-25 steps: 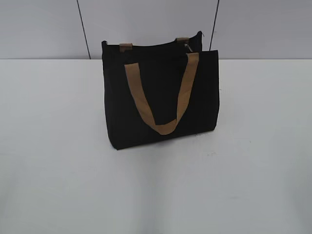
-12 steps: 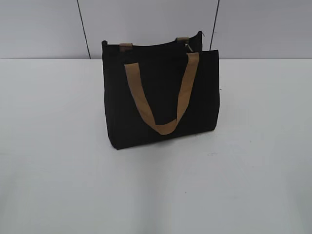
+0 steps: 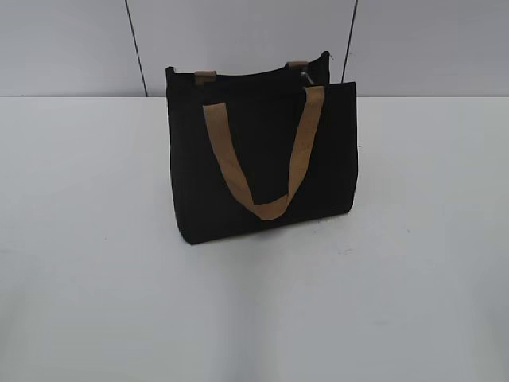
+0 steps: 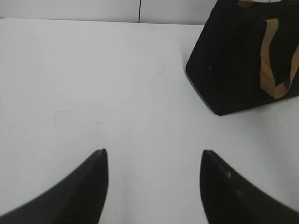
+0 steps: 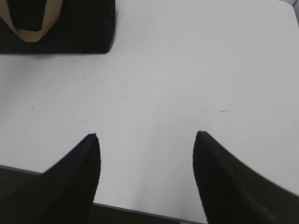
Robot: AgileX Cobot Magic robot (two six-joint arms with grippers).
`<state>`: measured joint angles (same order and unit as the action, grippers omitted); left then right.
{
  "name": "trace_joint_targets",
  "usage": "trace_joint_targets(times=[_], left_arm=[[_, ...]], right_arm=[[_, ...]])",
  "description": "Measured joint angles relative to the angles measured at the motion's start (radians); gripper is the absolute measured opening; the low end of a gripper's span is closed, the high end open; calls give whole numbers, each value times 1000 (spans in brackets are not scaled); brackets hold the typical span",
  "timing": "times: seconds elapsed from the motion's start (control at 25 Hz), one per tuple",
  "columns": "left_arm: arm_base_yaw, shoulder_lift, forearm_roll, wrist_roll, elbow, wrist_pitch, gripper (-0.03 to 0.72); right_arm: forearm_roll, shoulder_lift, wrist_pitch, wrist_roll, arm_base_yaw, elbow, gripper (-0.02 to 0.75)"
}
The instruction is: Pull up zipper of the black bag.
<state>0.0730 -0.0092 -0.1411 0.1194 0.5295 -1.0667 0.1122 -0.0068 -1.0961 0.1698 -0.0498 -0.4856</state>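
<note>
The black bag [image 3: 262, 155] stands upright at the middle back of the white table, with a tan loop handle [image 3: 266, 151] hanging down its front. The zipper runs along its top edge, with a small silvery pull [image 3: 307, 76] near the right end. The bag also shows at the top right of the left wrist view [image 4: 238, 60] and at the top left of the right wrist view [image 5: 70, 28]. My left gripper [image 4: 153, 154] is open and empty over bare table, well short of the bag. My right gripper [image 5: 147, 136] is open and empty near the table's front edge. Neither gripper shows in the exterior view.
The white table [image 3: 95, 239] spreads out on all sides of the bag. A grey panelled wall [image 3: 238, 32] stands behind it. The table's front edge [image 5: 140, 210] shows below my right gripper.
</note>
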Motion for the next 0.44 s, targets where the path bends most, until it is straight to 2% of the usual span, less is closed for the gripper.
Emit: trace_joint_targets(times=[0.16,0.44], left_arm=[[0,0,0,0,0,0,468],[0,0,0,0,0,1,468]], right_arm=[[0,0,0,0,50,0,487],[0,0,0,0,50,0,487]])
